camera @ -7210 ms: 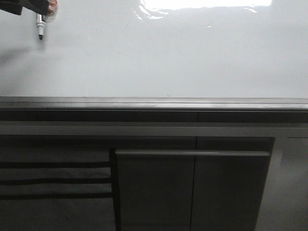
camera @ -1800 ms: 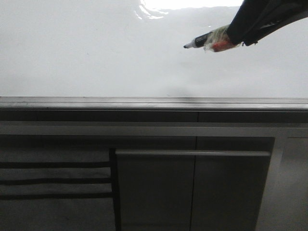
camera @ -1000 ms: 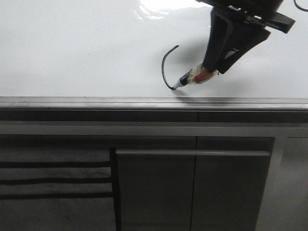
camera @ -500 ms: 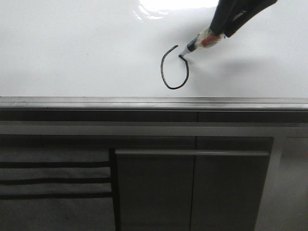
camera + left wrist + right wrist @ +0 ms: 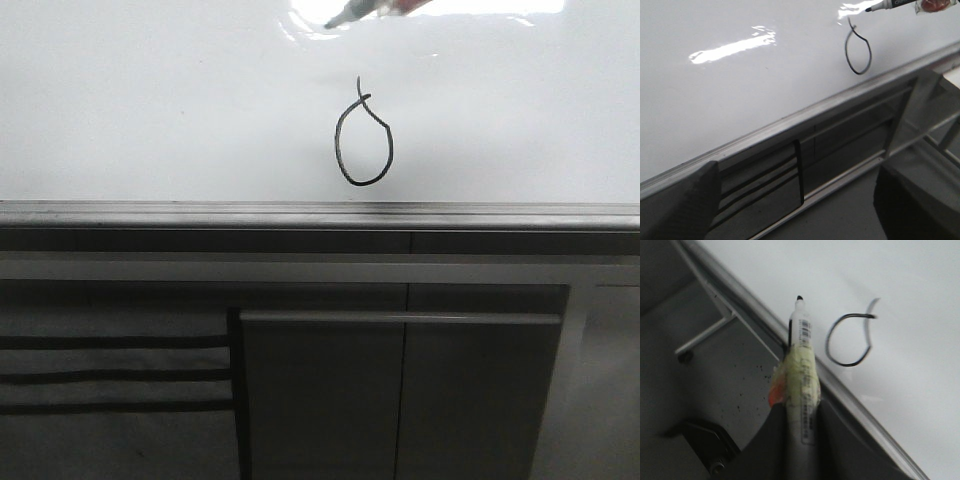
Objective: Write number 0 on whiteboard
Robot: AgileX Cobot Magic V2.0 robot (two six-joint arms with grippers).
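The number 0 (image 5: 363, 146) is a thin black oval with a short crossed tail on top, drawn on the glossy whiteboard (image 5: 150, 110) just above its grey edge strip. It also shows in the left wrist view (image 5: 858, 52) and the right wrist view (image 5: 849, 340). My right gripper (image 5: 801, 415) is shut on a marker (image 5: 801, 355) wrapped in tape. The marker's tip (image 5: 345, 14) is lifted off the board, above the 0 at the top of the front view. My left gripper (image 5: 795, 205) is open and empty, low and left of the 0.
A grey metal edge strip (image 5: 320, 213) runs under the whiteboard. Below it are dark grey cabinet panels (image 5: 400, 390) with a horizontal handle bar (image 5: 400, 318) and slats (image 5: 110, 375) at the left. Light glare (image 5: 420, 8) sits at the board's top.
The marker closed the oval, added the crossed tail and lifted up and away to the top of the view. The right arm has left most of the front view.
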